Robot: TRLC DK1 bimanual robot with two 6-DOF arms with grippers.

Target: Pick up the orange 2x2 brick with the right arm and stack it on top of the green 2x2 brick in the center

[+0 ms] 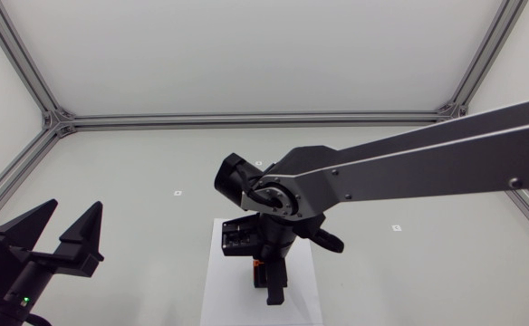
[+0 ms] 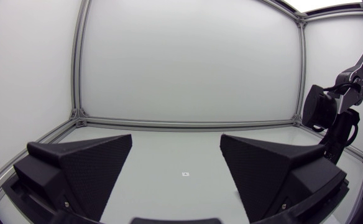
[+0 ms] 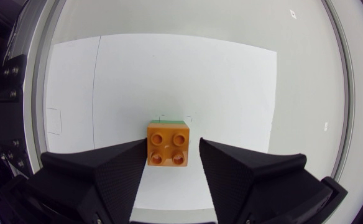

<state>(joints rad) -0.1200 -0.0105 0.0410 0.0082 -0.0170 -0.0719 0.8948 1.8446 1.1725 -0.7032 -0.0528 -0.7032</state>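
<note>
End effector [image 3: 172, 142] straddles orange brick [image 3: 169, 146] (atop green brick [image 3: 172, 121]).

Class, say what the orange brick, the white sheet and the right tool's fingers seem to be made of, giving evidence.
Orange brick: likely moulded plastic; smooth, slightly glossy, crisp round studs. White sheet: probably paper; flat, matte, thin straight edges. Right tool fingers: matte black with a fine grainy texture, perhaps plastic or rubber; the look leaves it open.

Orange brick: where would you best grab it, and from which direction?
Probably by its two flat opposite side walls, from straight above: the orange brick sits studs-up, squarely between the right end effector's open fingers, which face those walls.
</note>
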